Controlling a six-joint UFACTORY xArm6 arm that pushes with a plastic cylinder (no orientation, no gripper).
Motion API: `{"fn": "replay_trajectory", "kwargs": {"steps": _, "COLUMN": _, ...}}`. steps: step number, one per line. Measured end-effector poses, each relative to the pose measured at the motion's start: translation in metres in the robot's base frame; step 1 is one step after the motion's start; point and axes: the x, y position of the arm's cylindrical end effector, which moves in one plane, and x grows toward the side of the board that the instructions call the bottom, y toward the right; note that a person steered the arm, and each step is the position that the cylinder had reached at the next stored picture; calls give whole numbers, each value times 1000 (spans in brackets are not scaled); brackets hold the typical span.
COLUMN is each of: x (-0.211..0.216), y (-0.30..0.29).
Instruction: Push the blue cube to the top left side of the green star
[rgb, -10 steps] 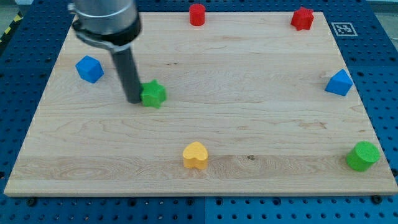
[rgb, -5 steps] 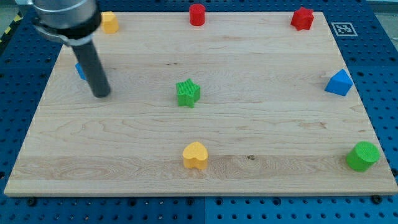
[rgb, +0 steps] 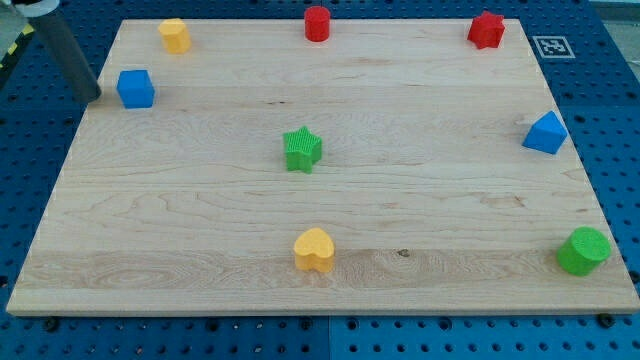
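The rod was seen pointing straight down at the tabletop (rgb: 200, 260) left edge, my tip (rgb: 92, 97) just left of the blue cube (rgb: 135, 88), well apart from the green star (rgb: 302, 149); no fingers fitted.

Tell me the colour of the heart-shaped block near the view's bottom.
Yellow-orange heart, seen in the camera view, the only one.

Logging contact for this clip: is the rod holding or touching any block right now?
Nothing is held. My tip sits just off the view's left of the blue cube, with a small gap between them.
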Motion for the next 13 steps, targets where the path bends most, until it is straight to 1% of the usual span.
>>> {"fn": "replay_trajectory", "kwargs": {"steps": 2, "x": -3, "y": 24}}
{"fn": "replay_trajectory", "kwargs": {"steps": 3, "x": -3, "y": 55}}
{"fn": "replay_trajectory", "kwargs": {"steps": 4, "x": 6, "y": 83}}
{"fn": "replay_trajectory", "kwargs": {"steps": 5, "x": 36, "y": 95}}
{"fn": "replay_trajectory", "kwargs": {"steps": 6, "x": 42, "y": 112}}
{"fn": "replay_trajectory", "kwargs": {"steps": 12, "x": 19, "y": 111}}
{"fn": "replay_trajectory", "kwargs": {"steps": 13, "x": 7, "y": 106}}
